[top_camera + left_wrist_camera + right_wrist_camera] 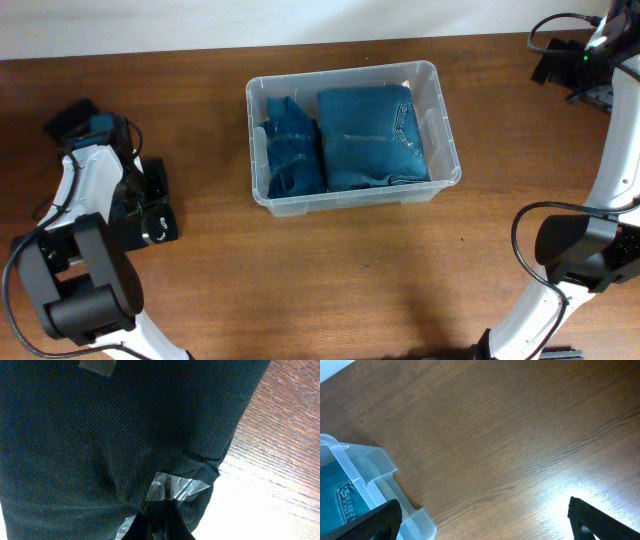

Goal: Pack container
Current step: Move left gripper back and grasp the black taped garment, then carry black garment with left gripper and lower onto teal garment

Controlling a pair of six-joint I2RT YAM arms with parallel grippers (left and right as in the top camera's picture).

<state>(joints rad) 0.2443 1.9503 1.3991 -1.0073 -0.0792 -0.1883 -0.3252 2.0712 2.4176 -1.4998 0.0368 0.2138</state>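
Wooden table (330, 280) before a pale wall (200, 20).
Brown grain runs across the top; bright glare (555, 505) whitens one patch of it.

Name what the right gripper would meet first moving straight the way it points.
Most likely the bare table, beside the container corner; nothing else shows ahead of the open right gripper.

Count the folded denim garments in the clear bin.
2. A larger folded pair of jeans fills the middle and right of the container; a smaller folded denim piece lies beside it, against the left wall. More could be hidden underneath.
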